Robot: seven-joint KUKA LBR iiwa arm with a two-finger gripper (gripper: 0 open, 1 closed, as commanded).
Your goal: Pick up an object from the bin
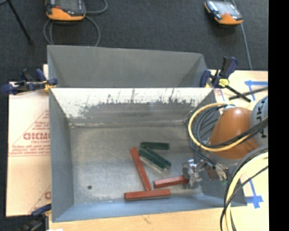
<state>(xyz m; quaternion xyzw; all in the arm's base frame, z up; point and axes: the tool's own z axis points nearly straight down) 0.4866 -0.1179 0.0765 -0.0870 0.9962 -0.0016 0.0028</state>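
Hand (194,175) sits in the bin (58,158) at lower right of the frame, at the right end of a short red bar (169,182). I cannot tell how wide it is. Two green bars (156,159) lie up-left.

Open bin floor (90,162) at left, red sticks (146,194) and green blocks (155,158) crowding right-centre

Dark carpet behind my work table

From my screen I see dark grey carpet (135,22) across the top. The left orange-and-black unit (65,9) and the right unit (223,11) lie on it, with a thin cable (245,43) trailing. The pale wooden tabletop (158,222) runs along the bottom.
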